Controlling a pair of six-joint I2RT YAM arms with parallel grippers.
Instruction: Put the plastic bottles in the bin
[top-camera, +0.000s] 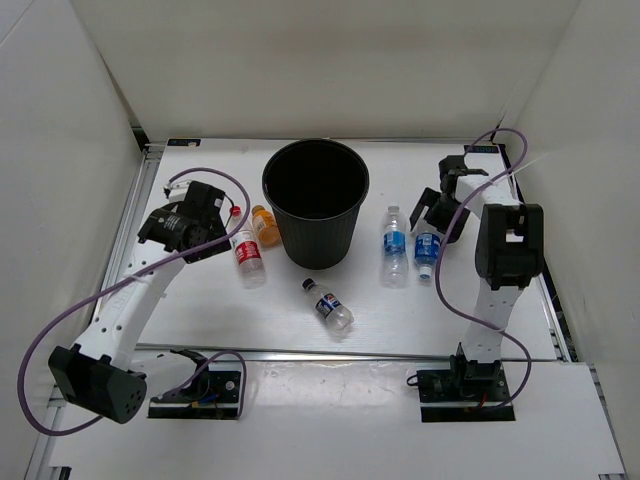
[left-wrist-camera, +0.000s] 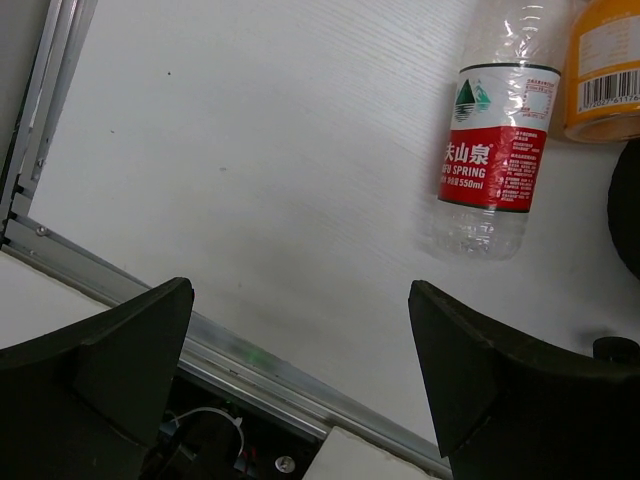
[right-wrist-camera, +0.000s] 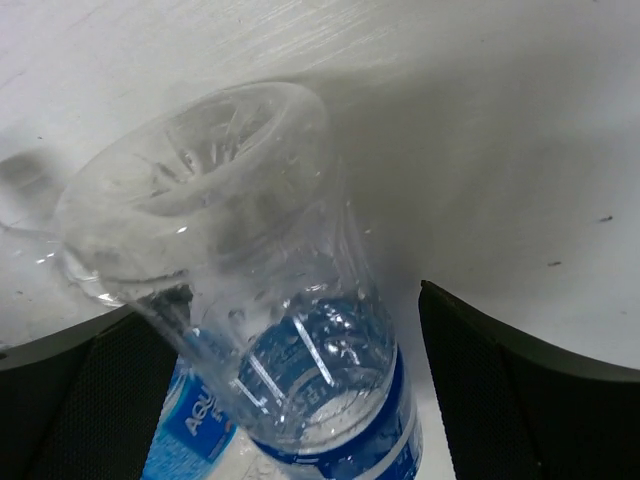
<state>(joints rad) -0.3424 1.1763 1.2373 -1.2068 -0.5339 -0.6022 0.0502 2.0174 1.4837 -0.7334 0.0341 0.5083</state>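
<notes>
While the right gripper (right-wrist-camera: 288, 310) is straddling a blue-labelled bottle (right-wrist-camera: 210, 190) with its jaws wide and not yet squeezing, centring comes before closing. Its left finger is sitting nearer the plastic than the right one, so an uneven pinch would likely be pushing the bottle sideways. The bottle appears to be lying on the table (top-camera: 280, 325) right of the bin (top-camera: 318, 238), just beside a second blue-labelled bottle (top-camera: 395, 245), so that neighbour needs avoiding. The left gripper (left-wrist-camera: 300, 290) is hanging wide and empty near the red-labelled bottle (left-wrist-camera: 490, 150), which is lying left of the bin beside the orange bottle (left-wrist-camera: 605, 70).
</notes>
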